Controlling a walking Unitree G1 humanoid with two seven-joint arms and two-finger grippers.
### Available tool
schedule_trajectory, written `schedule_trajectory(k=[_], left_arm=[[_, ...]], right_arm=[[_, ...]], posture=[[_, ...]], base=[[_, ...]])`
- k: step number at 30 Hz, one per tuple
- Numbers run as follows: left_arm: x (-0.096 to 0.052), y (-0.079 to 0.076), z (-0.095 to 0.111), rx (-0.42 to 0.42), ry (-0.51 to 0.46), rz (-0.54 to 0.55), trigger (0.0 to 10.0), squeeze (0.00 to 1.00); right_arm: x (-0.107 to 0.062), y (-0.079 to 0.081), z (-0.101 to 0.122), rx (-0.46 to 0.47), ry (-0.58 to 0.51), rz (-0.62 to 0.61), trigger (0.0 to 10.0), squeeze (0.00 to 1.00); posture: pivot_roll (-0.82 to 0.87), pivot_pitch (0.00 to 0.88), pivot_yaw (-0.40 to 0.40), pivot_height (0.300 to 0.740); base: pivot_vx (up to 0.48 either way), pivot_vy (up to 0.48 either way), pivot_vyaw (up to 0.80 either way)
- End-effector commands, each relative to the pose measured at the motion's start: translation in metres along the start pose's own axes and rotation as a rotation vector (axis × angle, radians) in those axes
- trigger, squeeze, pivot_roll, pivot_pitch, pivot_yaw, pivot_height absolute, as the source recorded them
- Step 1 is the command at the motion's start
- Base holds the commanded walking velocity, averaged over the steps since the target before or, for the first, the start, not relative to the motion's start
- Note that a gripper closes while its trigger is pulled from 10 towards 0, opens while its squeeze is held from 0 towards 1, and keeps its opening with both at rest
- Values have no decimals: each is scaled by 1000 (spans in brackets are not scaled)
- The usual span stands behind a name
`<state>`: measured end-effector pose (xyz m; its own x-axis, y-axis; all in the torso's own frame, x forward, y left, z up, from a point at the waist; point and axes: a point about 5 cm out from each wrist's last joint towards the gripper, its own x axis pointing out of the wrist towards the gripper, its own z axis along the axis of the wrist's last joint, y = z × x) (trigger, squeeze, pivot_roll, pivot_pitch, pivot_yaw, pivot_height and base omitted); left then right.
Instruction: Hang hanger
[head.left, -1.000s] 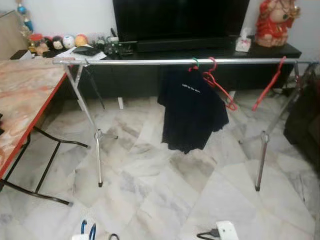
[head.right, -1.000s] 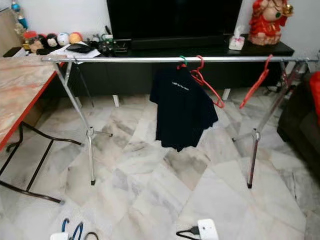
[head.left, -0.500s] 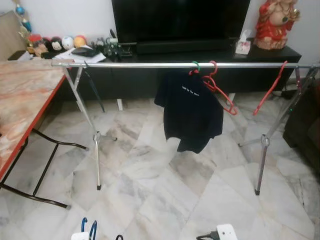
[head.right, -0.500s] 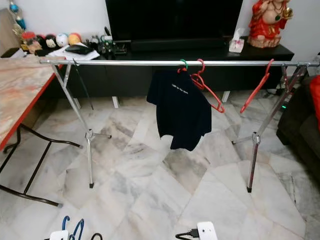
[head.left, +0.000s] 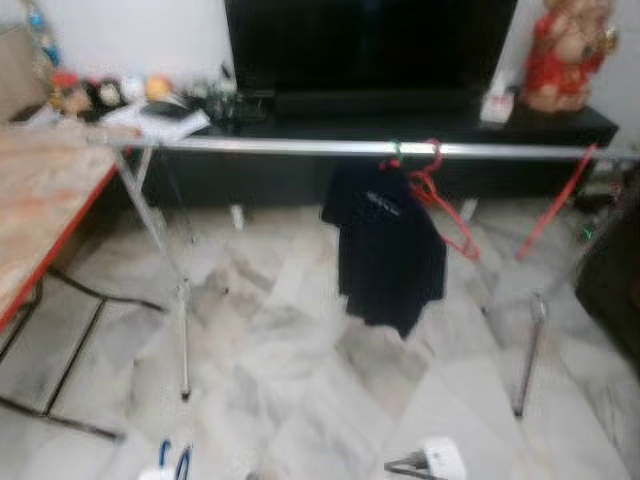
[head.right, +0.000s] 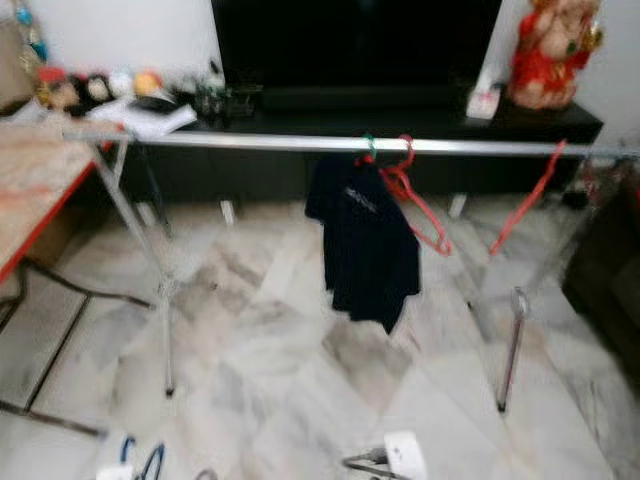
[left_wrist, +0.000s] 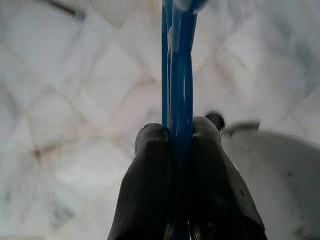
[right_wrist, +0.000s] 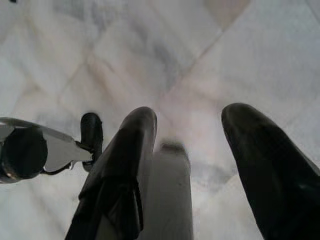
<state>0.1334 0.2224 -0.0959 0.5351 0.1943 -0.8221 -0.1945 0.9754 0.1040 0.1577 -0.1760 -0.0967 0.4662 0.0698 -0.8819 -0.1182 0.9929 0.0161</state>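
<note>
**Left gripper clamped on blue hanger**

Left gripper (left_wrist: 181, 145) pinched tight on blue hanger (left_wrist: 181, 75), low above marble floor (left_wrist: 75, 100). Hanger edge-on between the fingers, running straight out past the tips. Right gripper (right_wrist: 187, 125) spread apart, empty. Ahead in the blurred head views: clothes rail (head.left: 300, 146) carrying black shirt (head.left: 388, 245) and red hangers (head.left: 445, 205).

Both head views are motion-blurred under soft, even daylight; wrist views are sharper, their floor (right_wrist: 210, 60) pale and washed out.
</note>
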Motion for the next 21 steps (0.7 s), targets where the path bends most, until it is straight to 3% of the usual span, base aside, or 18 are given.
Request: schedule_trajectory(k=[1,21], left_arm=[[1,-4,3,-8,-11,-8,10000,0],[2,-6,7,-11,-23,-8,10000,0]], right_arm=[[-3,-9,-13,8,39,-23,10000,0],[-3,-8,-10,-16,38,-5,10000,0]], posture=[[-119,0,28,740],[-117,0,27,740]], base=[[337,0,0],[335,0,0]])
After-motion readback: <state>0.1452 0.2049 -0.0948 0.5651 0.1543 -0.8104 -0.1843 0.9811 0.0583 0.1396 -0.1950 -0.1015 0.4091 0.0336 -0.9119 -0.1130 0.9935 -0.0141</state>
